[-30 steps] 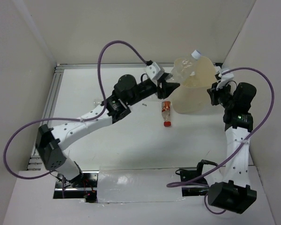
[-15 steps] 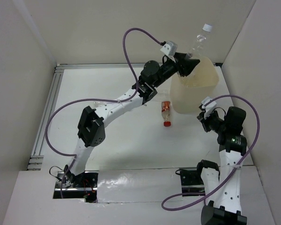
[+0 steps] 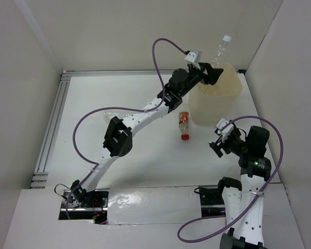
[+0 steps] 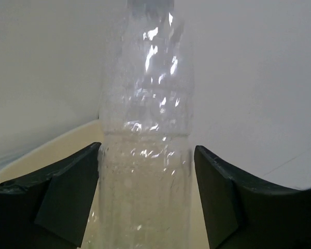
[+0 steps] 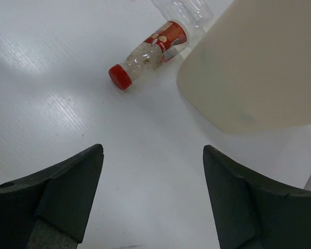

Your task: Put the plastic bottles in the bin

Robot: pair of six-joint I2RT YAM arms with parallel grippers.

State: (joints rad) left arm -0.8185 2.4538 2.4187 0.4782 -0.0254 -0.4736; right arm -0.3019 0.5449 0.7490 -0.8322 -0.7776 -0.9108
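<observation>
One clear bottle [image 3: 221, 47] pinched in the left claw [image 3: 211, 74] above the bin [image 3: 225, 101]; right claw [image 5: 152, 171] spread

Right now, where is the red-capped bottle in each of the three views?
Top external: the red-capped bottle lies near the centre, just left of the bin.
Left wrist: not in it; the left pincer holds a clear bottle there.
Right wrist: upper middle, lying left of the bin.
Shared landmark: the bin, right beside the bottle in both views that show it.
</observation>
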